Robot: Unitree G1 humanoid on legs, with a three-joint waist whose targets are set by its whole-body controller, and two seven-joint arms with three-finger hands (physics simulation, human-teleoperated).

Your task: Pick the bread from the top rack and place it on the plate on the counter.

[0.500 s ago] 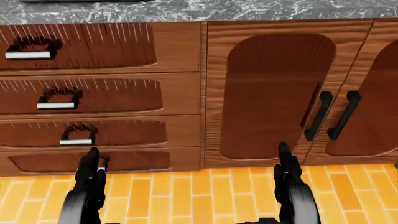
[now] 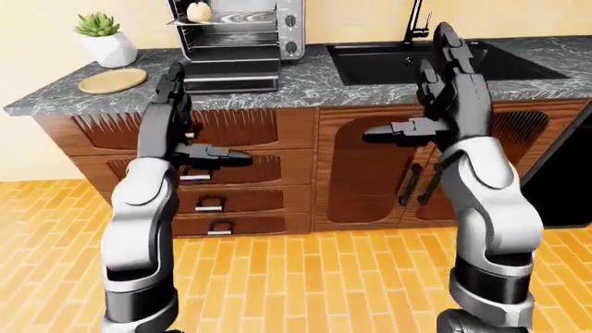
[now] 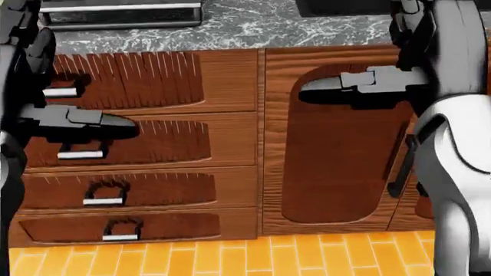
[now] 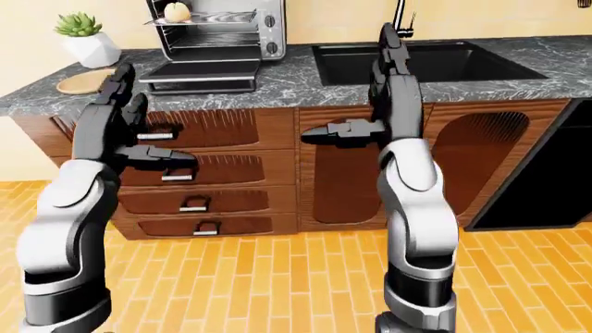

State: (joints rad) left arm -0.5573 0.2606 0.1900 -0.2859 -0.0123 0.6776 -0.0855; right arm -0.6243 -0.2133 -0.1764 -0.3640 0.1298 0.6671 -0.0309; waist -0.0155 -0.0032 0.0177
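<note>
Resting above left hand (image 2: 175, 104): bread (image 2: 198, 12)

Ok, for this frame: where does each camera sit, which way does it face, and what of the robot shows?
Head view: on the head, angled down at the drawers and cabinet door; both forearms at the edges.
Left-eye view: on the head, facing the counter, oven with bread, plate, sink; left hand and right hand raised, open.
Right-eye view: nearly the same, shifted sideways.
All three share the drawers.
</note>
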